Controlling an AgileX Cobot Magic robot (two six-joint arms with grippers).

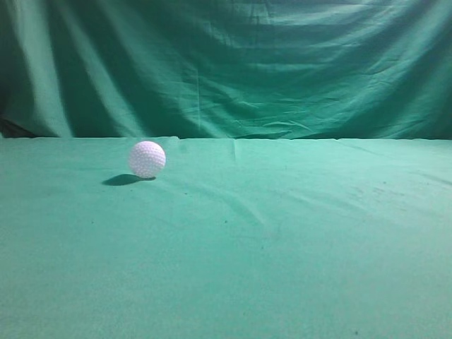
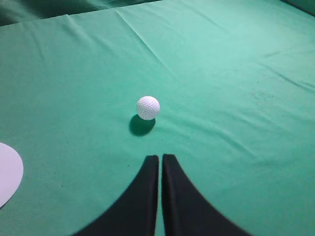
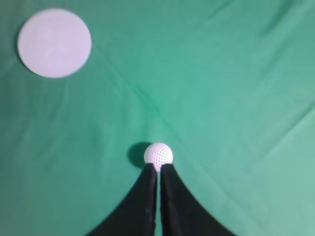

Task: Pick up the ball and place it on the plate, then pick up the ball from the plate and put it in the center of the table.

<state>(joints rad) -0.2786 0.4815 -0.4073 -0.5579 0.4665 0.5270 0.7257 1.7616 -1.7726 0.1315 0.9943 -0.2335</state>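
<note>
The small, hard, light ball (image 2: 147,107) is seen resting on the green surface (image 2: 236,73), likely to roll, and should be pinched across its middle, while both end effectors (image 2: 160,158) (image 3: 158,166) are pressed together.

Checked all three views, found no readable text, labels, brands, numbers or signs; ball (image 1: 147,159) showed dimples only, no visible print; plate (image 3: 54,43) looked plain white
</note>
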